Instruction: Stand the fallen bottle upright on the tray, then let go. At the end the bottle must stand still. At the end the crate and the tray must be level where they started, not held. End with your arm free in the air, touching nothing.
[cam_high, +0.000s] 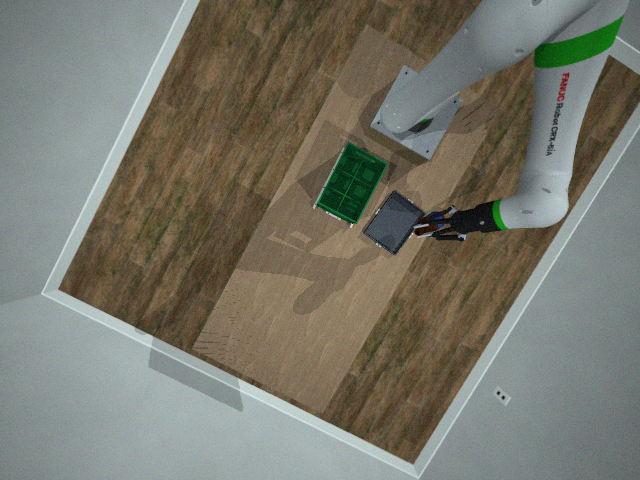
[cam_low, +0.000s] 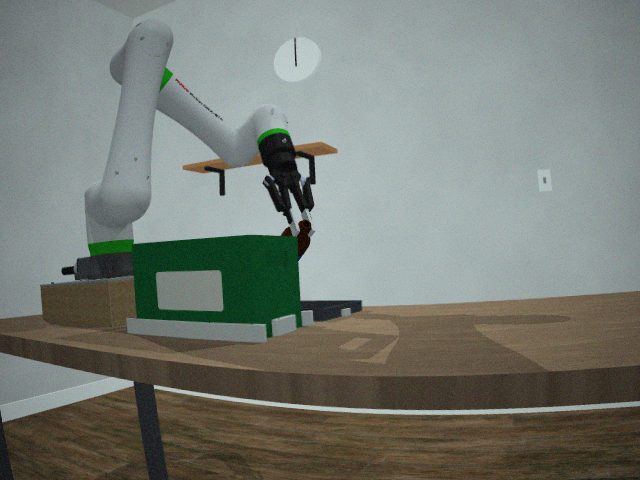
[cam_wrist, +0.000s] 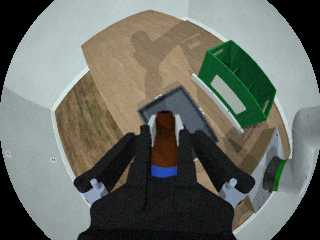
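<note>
While the gripper pinched the brown bottle between its pads, the bottle hung tilted in the air, near the dark tray. Green crate stood on the table, just beside the tray.

- The arm has smooth, rounded white-grey links dotted with small round screws.
- Bright green bands ring it.
- Red "FANUC" precedes dark "Robot CRX-5iA" lettering.
- The gripper is black with pale fingertips.
</note>
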